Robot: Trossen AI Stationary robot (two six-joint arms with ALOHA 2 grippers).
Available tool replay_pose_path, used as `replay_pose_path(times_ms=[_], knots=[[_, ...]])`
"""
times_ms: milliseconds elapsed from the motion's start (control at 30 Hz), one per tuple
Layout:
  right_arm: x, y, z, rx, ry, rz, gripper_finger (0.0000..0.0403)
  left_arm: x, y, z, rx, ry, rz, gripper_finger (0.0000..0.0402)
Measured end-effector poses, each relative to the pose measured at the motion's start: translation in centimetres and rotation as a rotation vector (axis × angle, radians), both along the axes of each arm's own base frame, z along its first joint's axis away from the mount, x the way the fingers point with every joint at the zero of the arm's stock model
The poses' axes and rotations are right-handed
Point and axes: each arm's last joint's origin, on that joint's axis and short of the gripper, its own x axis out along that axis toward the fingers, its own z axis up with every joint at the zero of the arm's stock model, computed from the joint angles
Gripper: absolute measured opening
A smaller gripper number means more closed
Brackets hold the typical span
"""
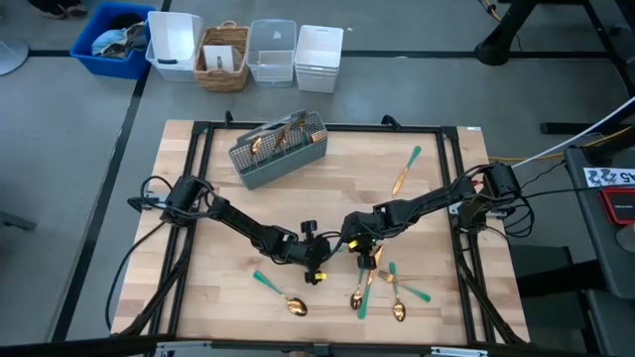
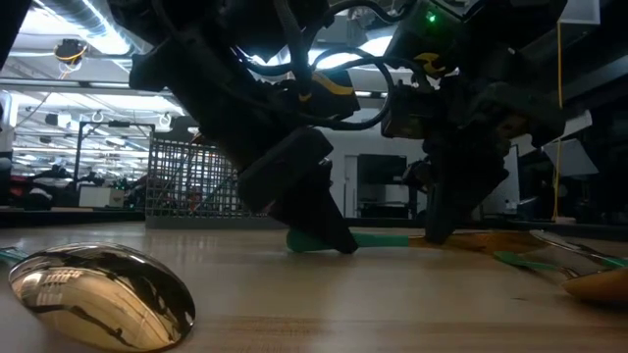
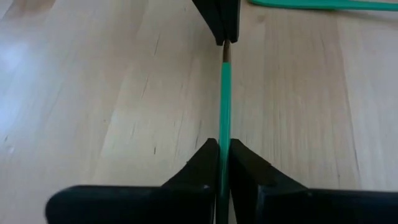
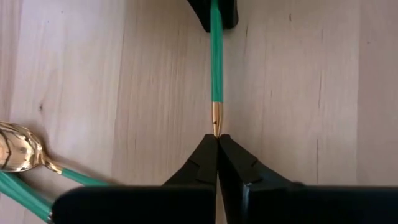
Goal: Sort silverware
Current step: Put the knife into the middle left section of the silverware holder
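Observation:
One piece of silverware [image 1: 338,248] with a slim teal handle and a gold neck lies level between my two grippers, near the table's front middle. My left gripper [image 3: 224,144] is shut on its handle. My right gripper [image 4: 217,137] is shut on its gold end and hides the head. More silverware lies flat on the wood: a spoon [image 1: 295,305] at the front, a cluster [image 1: 382,290] to its right, and one piece [image 1: 406,170] farther back on the right. In the low view the handle [image 2: 378,238] runs between both grippers. My left gripper pinches the teal handle [image 3: 224,127] between its two fingers, slanting down from the table's left, fingers in line with the handle. The handle's free end [image 2: 299,240] sticks out past the fingers. The piece is level and low over the wood; whether it rests on the wood I cannot tell. My right gripper pinches the gold neck [image 4: 216,124] where the handle ends, between its two fingertips. It slants down from the table's right, fingers in line with the piece. The head is hidden between the fingers.
A grey mesh caddy [image 1: 280,149] with several pieces in it stands at the far left of the board. Beyond the board's far edge stand a blue bin [image 1: 107,40], a wicker basket [image 1: 223,58] and white tubs [image 1: 319,58]. Cables run along both sides.

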Motion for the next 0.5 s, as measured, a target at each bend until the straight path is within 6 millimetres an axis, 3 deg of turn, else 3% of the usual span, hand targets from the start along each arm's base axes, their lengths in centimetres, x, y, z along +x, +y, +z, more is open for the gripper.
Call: replay_pose_path(times_ms=[133, 367, 500], knots=[[-0.01, -0.01, 0.00, 0.000, 0.001, -0.001, 0.0015, 0.05, 0.11, 0.01, -0.012, 0.003, -0.006, 0.0016], [-0.06, -0.08, -0.16, -0.017, 0.008, -0.014, 0.0078, 0.07, 0.12, 0.12, -0.017, -0.001, -0.004, 0.0014], [-0.12, -0.13, 0.03, -0.022, 0.007, -0.023, 0.0089, 0.03, 0.15, 0.46, -0.028, -0.005, -0.002, 0.0014]])
